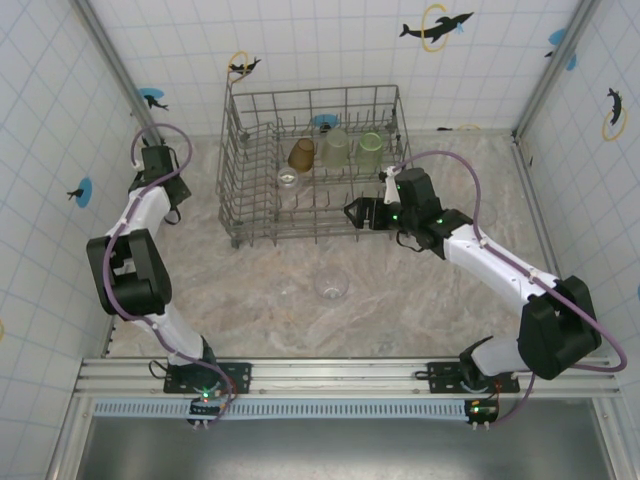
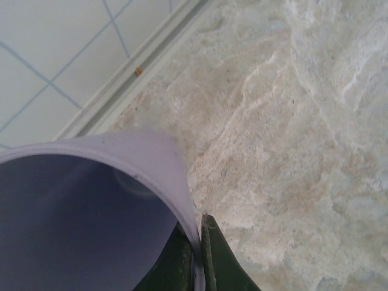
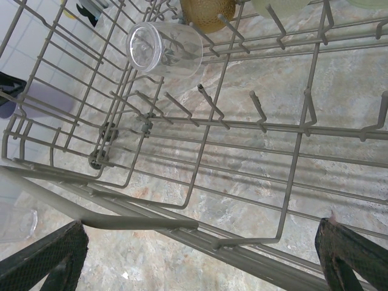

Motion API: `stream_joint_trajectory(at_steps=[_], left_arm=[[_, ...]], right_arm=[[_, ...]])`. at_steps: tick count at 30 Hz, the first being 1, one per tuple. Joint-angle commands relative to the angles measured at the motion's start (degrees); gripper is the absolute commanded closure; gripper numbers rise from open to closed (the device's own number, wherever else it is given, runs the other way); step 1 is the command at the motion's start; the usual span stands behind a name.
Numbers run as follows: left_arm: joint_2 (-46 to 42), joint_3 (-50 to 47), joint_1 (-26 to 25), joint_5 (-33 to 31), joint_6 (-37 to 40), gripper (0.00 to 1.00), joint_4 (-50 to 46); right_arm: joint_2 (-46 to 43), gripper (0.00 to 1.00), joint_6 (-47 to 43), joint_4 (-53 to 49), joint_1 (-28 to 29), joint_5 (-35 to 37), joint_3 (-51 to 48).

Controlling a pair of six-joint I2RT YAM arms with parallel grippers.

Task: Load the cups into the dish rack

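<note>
Closest to the left wrist camera is a lilac cup (image 2: pixel 91 206), its open mouth toward the lens. The left gripper (image 2: pixel 195 245) is clenched on its rim, with one green finger (image 2: pixel 173 264) inside the wall and the other outside. Cup and gripper sit over the table (image 2: pixel 291 151) near the left wall (image 2: pixel 54 54), well apart from the rack (image 1: pixel 235 170).

The right gripper (image 3: pixel 200 260) is spread wide and grasps nothing. Its black fingers (image 3: pixel 48 260) hang at the rack's near side, right of the middle. Inside the rack, a clear cup (image 3: pixel 163 48) stands upside down on the tines. In the far row stand an amber cup (image 1: pixel 302 153), a pale cup (image 1: pixel 335 147) that may be green or clear, and a green cup (image 1: pixel 371 150). A second clear cup (image 1: pixel 331 287) stands on the table in front of the rack, between the arms.
</note>
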Motion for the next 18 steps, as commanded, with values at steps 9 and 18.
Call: stream_joint_trajectory(at_steps=[9,18], left_arm=[[-3.8,-4.7,0.2,0.9,-1.6,1.00,0.0],[-10.0,-12.2,0.3,6.4,-4.8,1.00,6.4]], right_arm=[[-0.6,0.01,3.0,-0.8,-1.2,1.3,-2.5],[-1.5,0.01,4.3,-1.2,-0.1,2.1,-1.8]])
